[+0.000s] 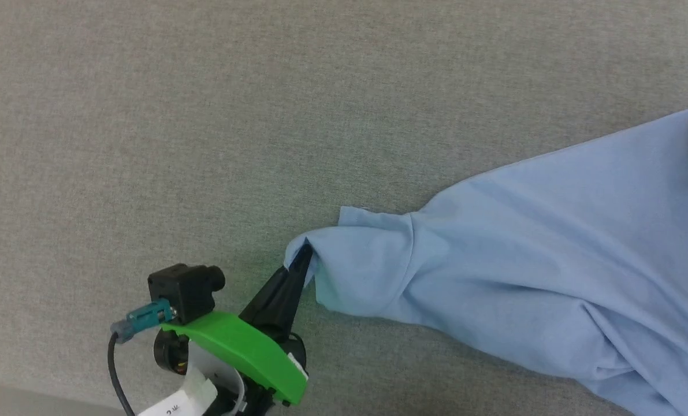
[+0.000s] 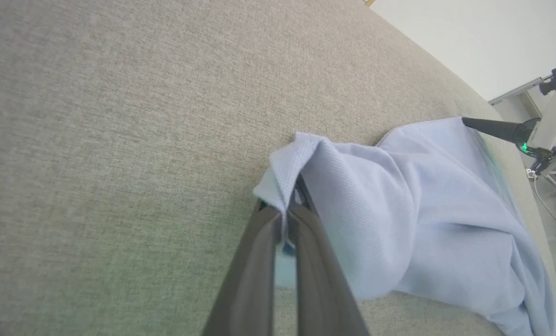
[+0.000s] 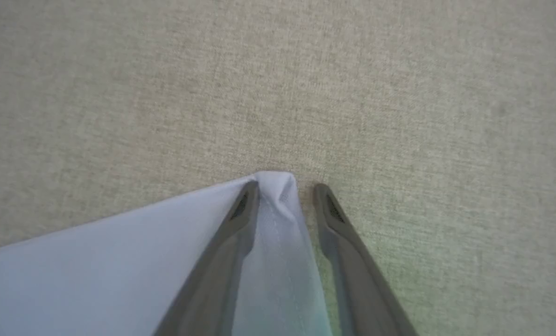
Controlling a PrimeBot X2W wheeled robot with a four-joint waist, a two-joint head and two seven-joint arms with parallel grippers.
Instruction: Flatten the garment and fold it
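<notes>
On grey woven surface [image 1: 205,115], light blue cotton T-shirt [image 1: 523,260] cut off rightward; left gripper [image 1: 304,254] clamped on it, right gripper [image 3: 287,185] parted (white tag [image 1: 173,404] illegible).

Lab: fabric-topped table [image 1: 205,115], white wall [image 2: 469,37]

A light blue cotton T-shirt [image 1: 523,260] lies rumpled on the right of a grey-beige woven fabric surface [image 1: 205,115], running off the right and near edges. Its bunched left corner is pinched between the closed dark fingers of the left gripper [image 1: 304,254], reaching in from the near left. A bright green plastic cover [image 1: 240,346] sits behind the fingers, and a black connector block [image 1: 185,289] lies left of it.
</notes>
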